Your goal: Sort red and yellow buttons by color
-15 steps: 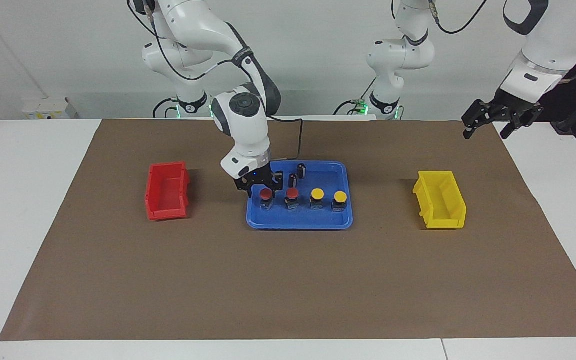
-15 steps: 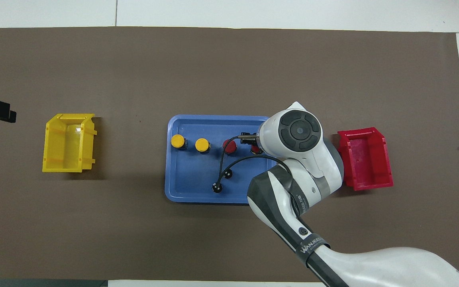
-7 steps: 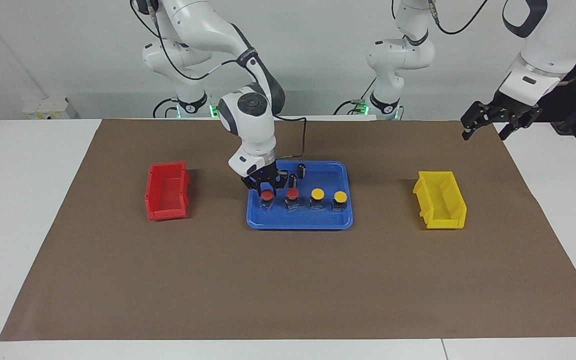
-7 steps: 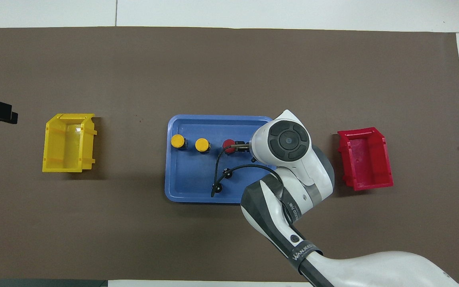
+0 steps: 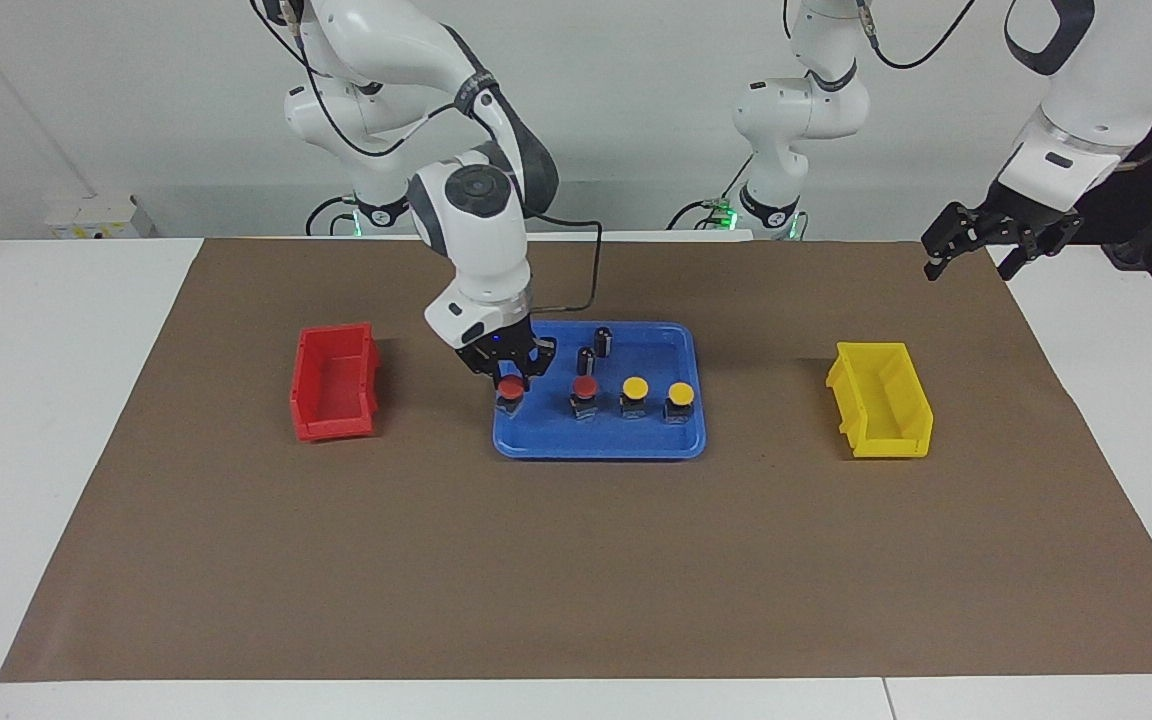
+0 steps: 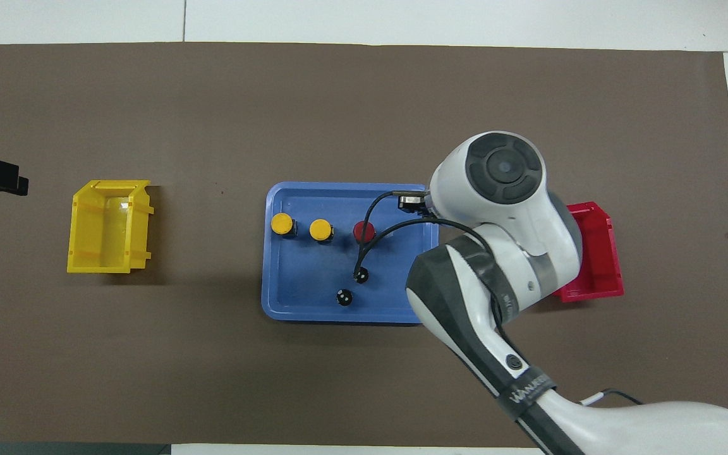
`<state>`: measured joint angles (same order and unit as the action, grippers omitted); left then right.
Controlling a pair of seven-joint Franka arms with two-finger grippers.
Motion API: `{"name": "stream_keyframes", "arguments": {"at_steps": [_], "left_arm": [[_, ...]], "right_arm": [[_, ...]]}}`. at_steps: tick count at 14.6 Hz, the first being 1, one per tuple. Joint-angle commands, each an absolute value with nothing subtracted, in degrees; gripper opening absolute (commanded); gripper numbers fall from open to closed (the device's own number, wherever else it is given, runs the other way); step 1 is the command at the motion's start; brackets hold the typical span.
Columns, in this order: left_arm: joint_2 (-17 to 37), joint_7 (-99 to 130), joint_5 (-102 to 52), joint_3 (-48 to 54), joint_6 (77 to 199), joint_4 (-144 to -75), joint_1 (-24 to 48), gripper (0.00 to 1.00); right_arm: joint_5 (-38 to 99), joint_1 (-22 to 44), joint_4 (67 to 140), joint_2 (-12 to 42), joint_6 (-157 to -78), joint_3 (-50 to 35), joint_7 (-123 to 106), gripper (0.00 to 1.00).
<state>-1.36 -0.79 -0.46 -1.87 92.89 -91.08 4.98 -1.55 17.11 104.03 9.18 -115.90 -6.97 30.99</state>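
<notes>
Now your right claw (image 5: 509, 381) grips a red button (image 5: 509, 387) over the blue tray (image 5: 598, 443); your left claw (image 5: 996, 245) waits spread beside the yellow bin (image 5: 880, 412)

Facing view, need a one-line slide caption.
Right tool shut on a red button over the blue tray's end nearest the red bin; left tool waits above the table corner.

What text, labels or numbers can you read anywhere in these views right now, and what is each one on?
"WANJ": on the black band around the right arm, overhead view; the letters after these are unclear.
Round sticker on the right arm's base, facing view: too small to read.
No text shows on the blue tray, the red bin or the yellow bin.
</notes>
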Motion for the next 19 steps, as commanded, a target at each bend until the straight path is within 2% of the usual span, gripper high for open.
{"name": "stream_keyframes", "arguments": {"at_steps": [1, 2, 4, 6, 8, 11, 15, 19], "left_arm": [[-4.9, 7.4, -1.0, -0.7, 105.1, -101.6, 9.7, 1.00], [-4.8, 11.5, -1.0, -0.7, 109.8, -105.2, 14.5, 1.00], [-2.3, 18.7, -1.0, -0.6, 114.3, -107.7, 21.7, 0.99], [2.6, 22.3, -1.0, -0.6, 117.3, -107.4, 26.9, 0.98], [6.4, 25.4, -1.0, -0.7, 119.8, -107.6, 30.0, 0.94], [10.2, 25.9, -1.1, -0.6, 122.2, -108.3, 30.1, 0.82], [10.6, 30.8, -1.2, -0.5, 128.9, -113.8, 31.7, 0.79], [11.7, 31.1, -1.2, -0.5, 129.6, -114.4, 32.9, 0.79]], "right_arm": [[-0.9, 10.8, 110.5, -0.8, -110.7, -7.5, 21.8, 0.17], [-0.1, 7.6, 115.4, -5.4, -110.7, -7.5, 17.5, 0.17], [2.5, 1.0, 122.7, -12.2, -110.7, -7.2, 6.0, 0.17], [4.7, -5.2, 126.7, -14.2, -112.0, -7.1, -3.5, 0.17], [6.8, -7.6, 133.3, -17.0, -117.9, -7.0, -7.0, 0.17], [6.9, -7.8, 138.1, -16.7, -124.4, -7.0, -8.4, 0.17], [7.9, -8.3, 141.7, -14.0, -132.5, -7.0, -9.6, 0.17], [8.0, -8.3, 144.7, -12.0, -138.0, -7.0, -9.8, 0.20]]}}
